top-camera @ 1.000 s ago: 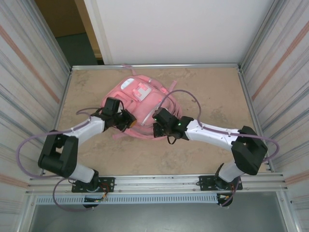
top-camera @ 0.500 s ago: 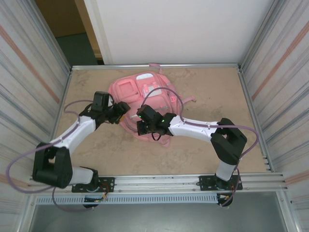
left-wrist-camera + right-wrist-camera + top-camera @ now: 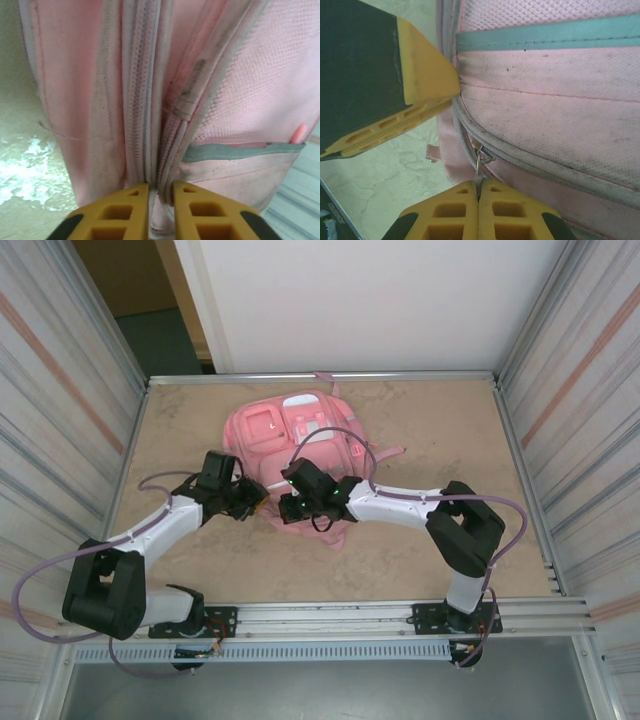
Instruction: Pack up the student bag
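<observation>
The student bag (image 3: 300,430) has hardly shifted since the earlier frame, and the left tool (image 3: 160,191) has moved only a little. The bag lies flat on the counter (image 3: 430,530), toward the far side. The left arm reaches in with its elbow bent, its tool clenched on the bag's zip seam (image 3: 150,125). Just beside it, the outstretched right arm's tool (image 3: 479,186) pinches the zip pull (image 3: 479,159).

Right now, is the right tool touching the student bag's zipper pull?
Touching. The right wrist view shows the right tool shut on the metal zipper pull of the student bag.
</observation>
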{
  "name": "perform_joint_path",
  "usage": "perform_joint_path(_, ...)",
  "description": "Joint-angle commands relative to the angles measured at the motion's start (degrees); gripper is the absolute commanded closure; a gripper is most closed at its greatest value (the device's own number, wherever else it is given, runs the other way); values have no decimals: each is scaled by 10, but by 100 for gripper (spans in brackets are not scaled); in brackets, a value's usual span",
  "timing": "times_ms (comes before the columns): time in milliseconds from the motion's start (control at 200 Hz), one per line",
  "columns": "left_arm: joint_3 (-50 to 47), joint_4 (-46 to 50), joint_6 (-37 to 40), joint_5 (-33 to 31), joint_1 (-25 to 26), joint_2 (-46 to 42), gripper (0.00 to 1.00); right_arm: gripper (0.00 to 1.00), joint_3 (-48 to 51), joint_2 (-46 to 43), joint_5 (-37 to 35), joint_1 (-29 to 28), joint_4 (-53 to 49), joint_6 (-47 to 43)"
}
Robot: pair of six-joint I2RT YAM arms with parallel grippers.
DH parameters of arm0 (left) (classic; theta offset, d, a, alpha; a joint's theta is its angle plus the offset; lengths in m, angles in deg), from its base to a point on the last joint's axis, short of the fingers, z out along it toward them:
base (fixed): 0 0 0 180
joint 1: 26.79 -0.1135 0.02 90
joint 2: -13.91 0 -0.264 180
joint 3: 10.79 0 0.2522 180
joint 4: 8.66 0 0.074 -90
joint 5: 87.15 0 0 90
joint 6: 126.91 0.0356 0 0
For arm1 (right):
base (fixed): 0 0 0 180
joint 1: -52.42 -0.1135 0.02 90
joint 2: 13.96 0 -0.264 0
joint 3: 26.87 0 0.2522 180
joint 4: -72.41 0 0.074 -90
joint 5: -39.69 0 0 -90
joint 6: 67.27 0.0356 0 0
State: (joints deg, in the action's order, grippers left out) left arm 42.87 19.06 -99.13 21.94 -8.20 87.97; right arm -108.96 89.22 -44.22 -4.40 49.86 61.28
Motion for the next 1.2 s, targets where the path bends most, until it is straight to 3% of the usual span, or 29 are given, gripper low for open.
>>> perform_joint_path(0, 24, -1, 27, -43, 0, -9, 98, 100, 20, -18, -18, -2, 3, 5)
perform_joint_path(311, 36, 18, 85, -36, -13, -12, 100, 100, 69, -77, -141, 30, -113, -24)
perform_joint_path(481, 35, 0, 83, -17, -17, -13, 100, 100, 107, -116, -84, 66, -74, -28)
perform_joint_path(576, 41, -7, 46, 1, 3, -13, 49, 100, 101, -119, -46, 64, -55, -28)
perform_joint_path(651, 47, -15, 22, -7, 39, -14, 38, 100, 91, -115, -38, 53, -46, -31)
perform_joint_path(822, 55, -38, -14, -67, 113, 11, 39, 100, 88, -108, -27, 33, -15, -16)
perform_joint_path(1052, 54, -83, -47, -77, 124, 64, 53, 100, 99, -103, -27, 19, -4, -3)
perform_joint_path(1198, 59, -99, -47, -80, 130, 93, 57, 100, 103, -111, -23, 17, 4, -1)
